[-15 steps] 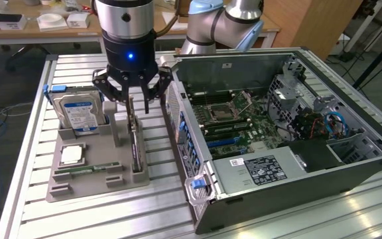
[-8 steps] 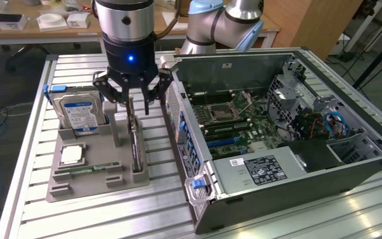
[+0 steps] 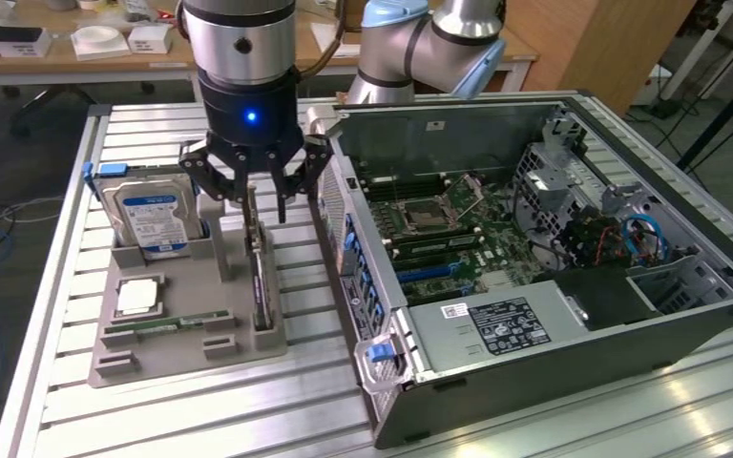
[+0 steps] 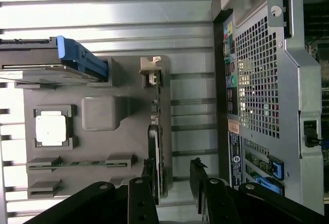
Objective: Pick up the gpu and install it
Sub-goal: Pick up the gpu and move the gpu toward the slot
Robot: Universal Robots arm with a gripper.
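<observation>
The gpu is a thin dark card standing on its long edge in a slot of the grey holder tray. In the wrist view the gpu appears edge-on, with its silver bracket at the far end. My gripper hangs directly over the card's upper edge, open, one finger on each side of it. Seen from the wrist, the gripper straddles the card, which lies closer to one fingertip than to the other. Nothing is held.
The tray also carries a silver hard drive with a blue-white label, a square processor and a green memory stick. The open computer case with its motherboard lies close beside the tray, on the exterior view's right.
</observation>
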